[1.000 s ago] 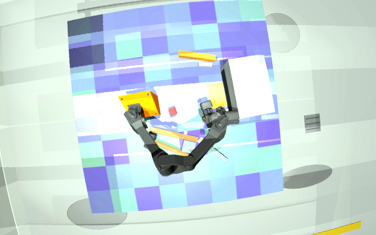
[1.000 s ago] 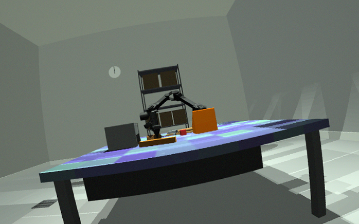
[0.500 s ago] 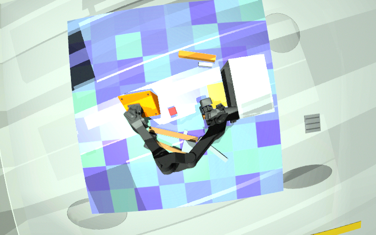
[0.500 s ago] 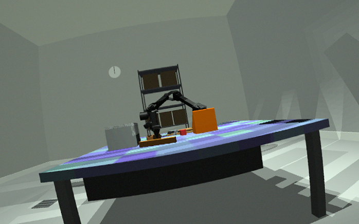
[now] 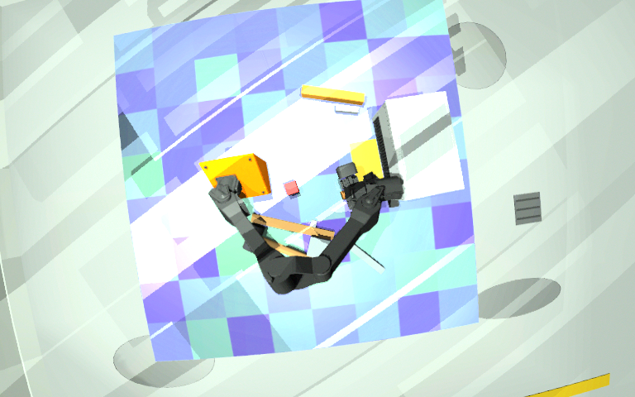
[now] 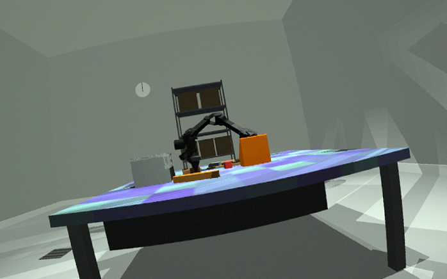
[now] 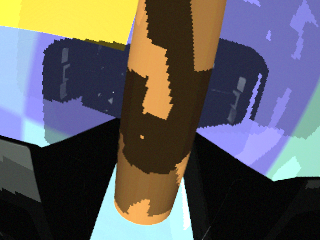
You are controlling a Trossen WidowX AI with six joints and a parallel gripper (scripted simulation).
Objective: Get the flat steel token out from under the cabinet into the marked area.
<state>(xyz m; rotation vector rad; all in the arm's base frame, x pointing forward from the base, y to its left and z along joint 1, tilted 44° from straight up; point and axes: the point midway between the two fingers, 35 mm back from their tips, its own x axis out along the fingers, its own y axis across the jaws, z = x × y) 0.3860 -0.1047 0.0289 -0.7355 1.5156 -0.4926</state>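
My gripper is shut on a round orange-brown rod. The rod's near end sticks out between the fingers in the wrist view, and its far end runs out of that view. The grey-white cabinet stands at the right in the top view, with dark vent slots along its front. The yellow marked area lies in front of the slots. The hand is low beside the area and hides part of it. The steel token cannot be made out in any view.
An orange bar and a small white block lie beyond the marked area. A red cube, a large orange block, a wooden bar and a thin pale strip lie around the arm.
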